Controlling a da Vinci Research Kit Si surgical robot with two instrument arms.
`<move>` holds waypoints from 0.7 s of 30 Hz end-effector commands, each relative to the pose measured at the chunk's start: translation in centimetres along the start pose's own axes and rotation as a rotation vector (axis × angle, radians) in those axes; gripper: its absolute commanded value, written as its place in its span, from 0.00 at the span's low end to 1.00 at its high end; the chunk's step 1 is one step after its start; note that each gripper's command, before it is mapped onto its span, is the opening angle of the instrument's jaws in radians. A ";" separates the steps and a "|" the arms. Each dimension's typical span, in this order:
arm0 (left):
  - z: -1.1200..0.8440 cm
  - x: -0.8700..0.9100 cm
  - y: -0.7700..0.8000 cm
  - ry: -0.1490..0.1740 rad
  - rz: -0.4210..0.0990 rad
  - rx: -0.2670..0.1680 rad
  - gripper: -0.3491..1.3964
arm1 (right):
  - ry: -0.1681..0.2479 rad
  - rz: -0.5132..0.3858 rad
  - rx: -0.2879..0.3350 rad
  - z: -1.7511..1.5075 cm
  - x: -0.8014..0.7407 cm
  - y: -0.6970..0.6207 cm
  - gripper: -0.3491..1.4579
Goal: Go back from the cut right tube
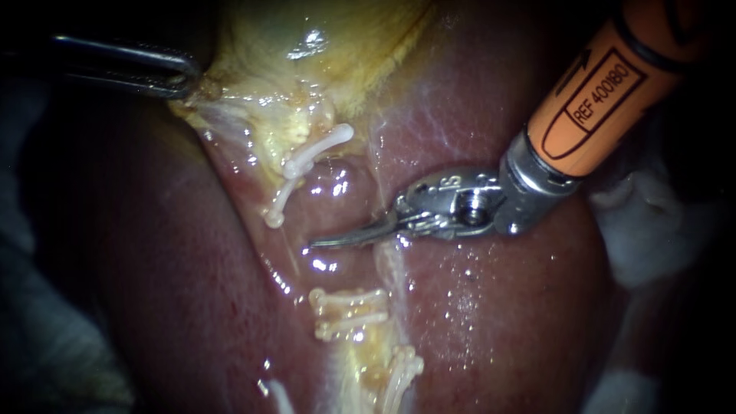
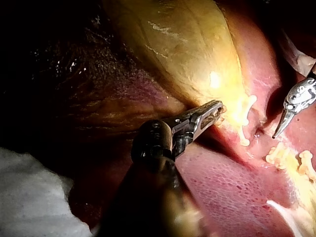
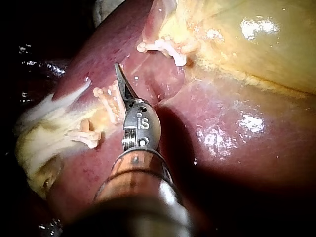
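Dim surroundings and pale gauze [image 1: 652, 238] frame the liver [image 1: 498, 330], whose wet red surface takes up most of the endoscope view. The yellow gallbladder [image 1: 330, 54] lies on it just above the upper clip [image 1: 307, 165], a long white clip set on the tissue at the gallbladder's lower edge. Well to the left of that clip and a little above it, the left instrument [image 1: 180, 80] has its jaws closed on the gallbladder's margin; the left wrist view shows yellow tissue pinched between them. The right instrument [image 1: 337, 238] comes in from the upper right, and its slim blades lie together with nothing in them, the tip pointing into the bare gap just below the upper clip. Below and to the right of the clip, close under the blades, a pale strand reads as the cut right tube [image 1: 391, 272]; its end stands free, and farther down sit the lower clips [image 1: 349, 314]. Judged from this, the cutting is finished and the blades are closed, but the withdrawal is not yet done: the tip lies near the cut end, so the right instrument has its way back out to the upper right to cover.
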 end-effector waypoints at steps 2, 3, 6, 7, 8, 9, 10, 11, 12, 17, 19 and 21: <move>0.00 0.00 0.00 0.000 0.001 0.001 0.00 | 0.002 -0.001 0.001 0.02 -0.01 -0.01 0.19; 0.01 0.00 0.00 0.000 0.001 0.001 0.00 | 0.005 -0.002 0.002 0.03 -0.01 -0.02 0.50; 0.01 -0.01 -0.01 0.000 0.002 0.001 0.00 | 0.008 -0.001 0.002 0.09 0.02 -0.03 0.87; 0.01 -0.01 -0.01 0.000 0.002 0.001 0.00 | 0.008 -0.001 0.002 0.10 0.02 -0.04 0.88; 0.01 -0.01 -0.01 0.000 0.002 0.001 0.00 | 0.008 -0.001 0.002 0.11 0.03 -0.05 0.88; 0.01 -0.01 -0.01 0.000 0.002 0.001 0.00 | 0.008 -0.002 0.003 0.11 0.03 -0.06 0.89; 0.01 -0.01 -0.01 0.000 0.002 0.001 0.00 | 0.008 -0.002 0.003 0.12 0.03 -0.07 0.89; 0.01 -0.01 -0.01 0.000 0.002 0.001 0.00 | 0.007 -0.002 0.004 0.11 0.03 -0.08 0.90; 0.01 -0.01 -0.01 0.000 0.002 0.001 0.00 | 0.007 -0.003 0.005 0.10 0.02 -0.09 0.90; 0.01 -0.01 -0.03 0.000 0.002 0.001 0.00 | 0.030 -0.010 -0.092 -0.05 -0.05 -0.20 0.91; 0.02 -0.02 -0.04 0.000 0.003 0.001 0.00 | 0.055 -0.044 -0.206 -0.17 -0.09 -0.29 0.91; 0.03 -0.02 -0.05 0.000 0.003 0.001 0.00 | 0.045 -0.104 -0.263 -0.26 -0.12 -0.36 0.95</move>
